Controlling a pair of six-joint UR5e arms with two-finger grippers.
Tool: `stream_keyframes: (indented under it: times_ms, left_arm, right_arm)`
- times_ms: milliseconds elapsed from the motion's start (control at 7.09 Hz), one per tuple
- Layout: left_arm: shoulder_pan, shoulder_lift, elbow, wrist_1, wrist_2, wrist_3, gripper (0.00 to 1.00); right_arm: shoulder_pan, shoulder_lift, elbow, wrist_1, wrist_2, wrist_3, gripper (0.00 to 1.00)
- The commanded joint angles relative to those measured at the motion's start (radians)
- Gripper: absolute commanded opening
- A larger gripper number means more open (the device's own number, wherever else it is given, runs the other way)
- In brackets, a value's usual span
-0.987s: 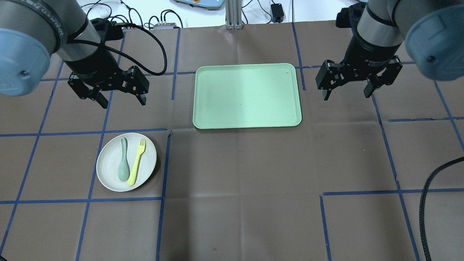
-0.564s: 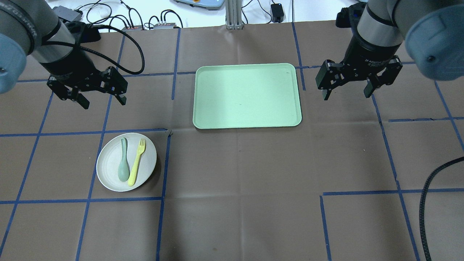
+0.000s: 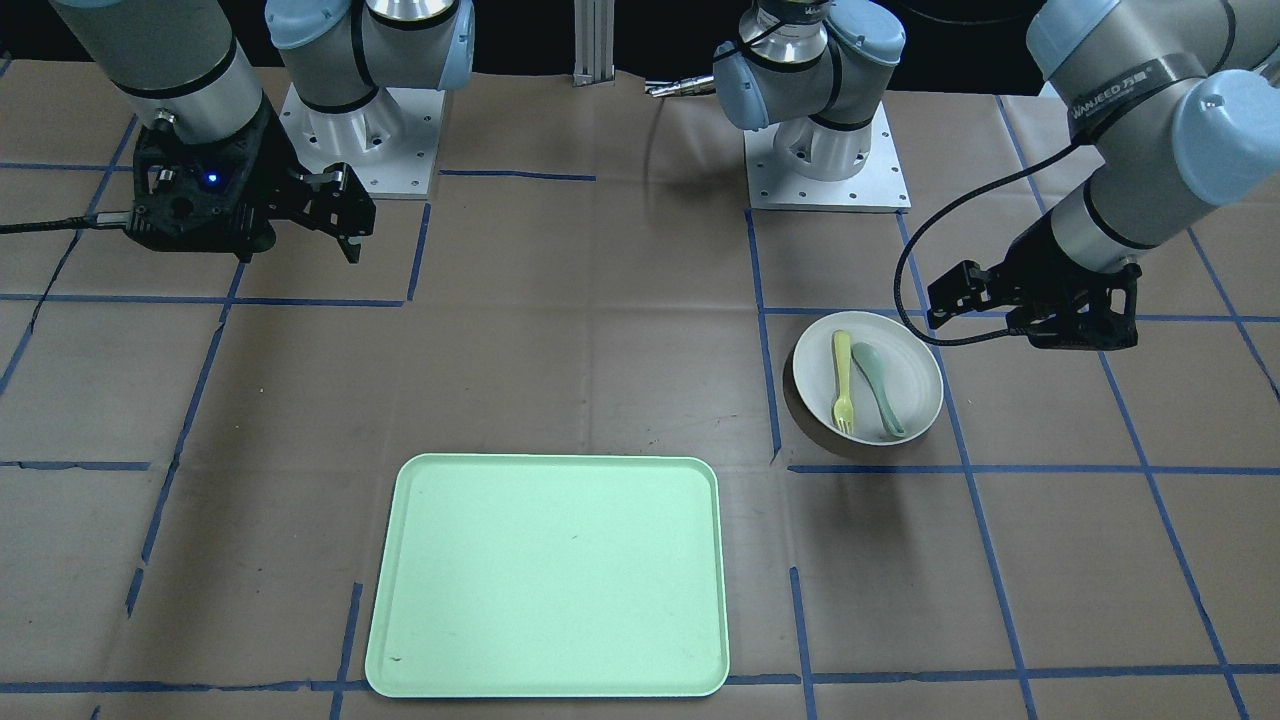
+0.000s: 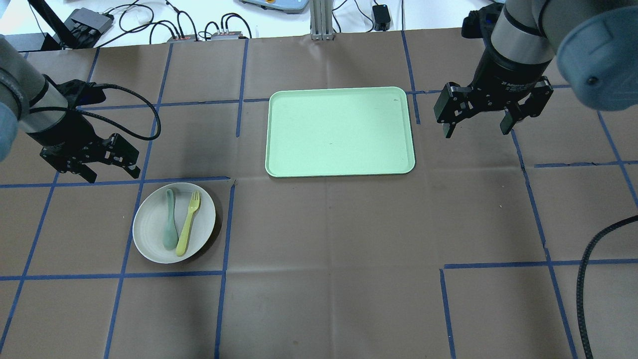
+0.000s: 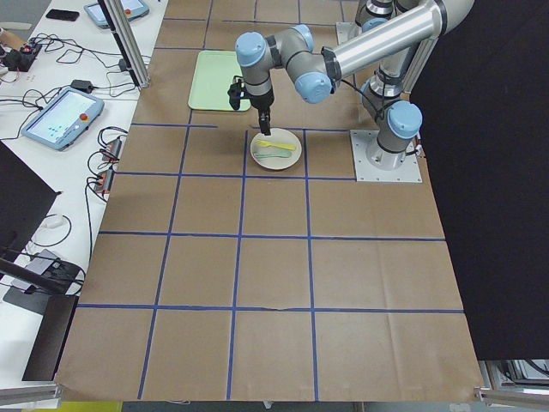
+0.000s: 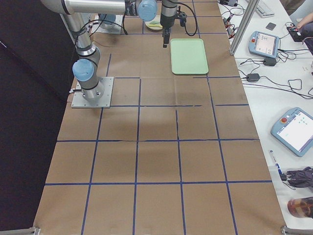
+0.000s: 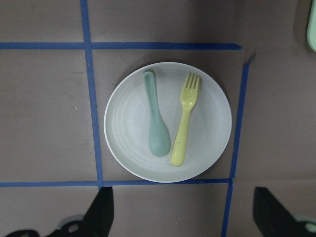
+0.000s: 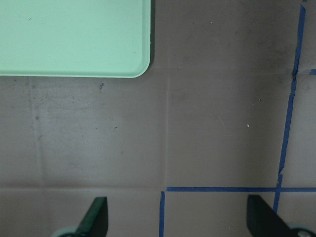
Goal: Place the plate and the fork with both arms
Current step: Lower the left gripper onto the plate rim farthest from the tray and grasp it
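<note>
We are seeing the left gripper (image 4: 110, 173) swinging out toward the overhead view's left and closer to the plate (image 4: 149, 239), while the right gripper (image 4: 476, 130) is staying put beside the tray (image 4: 340, 130). Both sets of jaws are standing wide open and holding nothing. The plate is sitting on the table (image 4: 329, 249), well apart from the tray, with the fork (image 4: 189, 224) lying in it just beside the spoon (image 4: 170, 227), tines pointing toward the tray's side. The left wrist view is showing the plate centred ahead of its spread fingers (image 7: 101, 212). We are judging this as the approach step, with nothing grasped yet. Next the left arm is probably needing to drop lower and close on the plate rim or the fork without catching the spoon.
</note>
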Motion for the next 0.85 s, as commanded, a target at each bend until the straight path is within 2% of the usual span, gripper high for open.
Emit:
stream_keyframes:
  times_ms: [0,423,705]
  left_arm:
    - [0.07,-0.068,-0.11,0.161,-0.002,0.239,0.99]
    - [0.139,-0.18,-0.148,0.239,-0.022,0.323,0.99]
    - [0.162,-0.195,-0.186,0.256,-0.059,0.349,0.98]
  right_arm:
    - [0.0,-0.001,-0.001,0.0,0.0,0.0,1.0]
    - [0.0,-0.001,0.0,0.0,0.0,0.0,1.0]
    - [0.0,-0.001,-0.001,0.0,0.0,0.002,1.0]
